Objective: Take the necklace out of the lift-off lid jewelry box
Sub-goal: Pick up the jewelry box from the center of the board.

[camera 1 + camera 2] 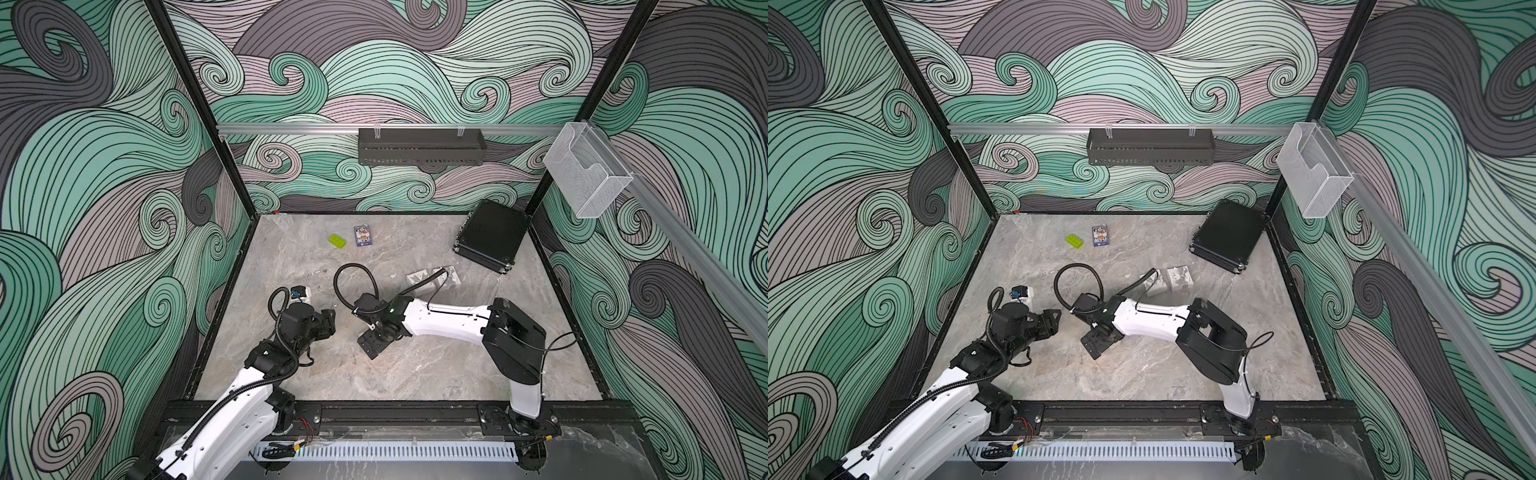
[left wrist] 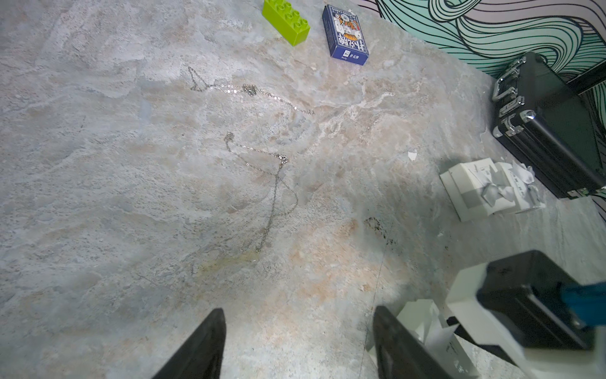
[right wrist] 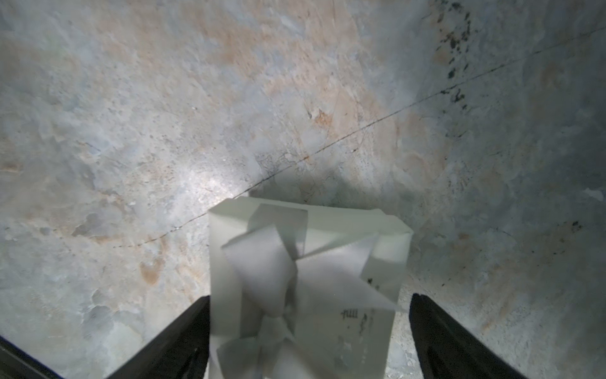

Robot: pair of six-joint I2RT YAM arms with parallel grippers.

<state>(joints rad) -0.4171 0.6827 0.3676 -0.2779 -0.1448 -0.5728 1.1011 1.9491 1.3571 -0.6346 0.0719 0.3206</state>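
Tabletop [image 1: 457, 365]: grey marbled slab, walled on three sides.
Black case [image 1: 490, 241]: closed, lying flat at 2 o'clock in both top views.
Right gripper [image 3: 310, 296]: near centre. Jaws spread wide astride a white ribboned box [image 3: 311, 262], one side against the box, a gap showing at the other. Not clamped.
Left gripper [image 2: 298, 310]: at 9 o'clock. Jaws apart, nothing between them.
White box pair [image 2: 485, 190]: touching each other, at 1 o'clock of centre.
Card pack [image 2: 344, 32]: at 12 o'clock, just beside green brick [image 2: 287, 21].
Necklace [image 2: 272, 183]: outside every box, loose on bare tabletop at 10 o'clock of centre. Second necklace [image 2: 249, 88] lies beyond it, apart.
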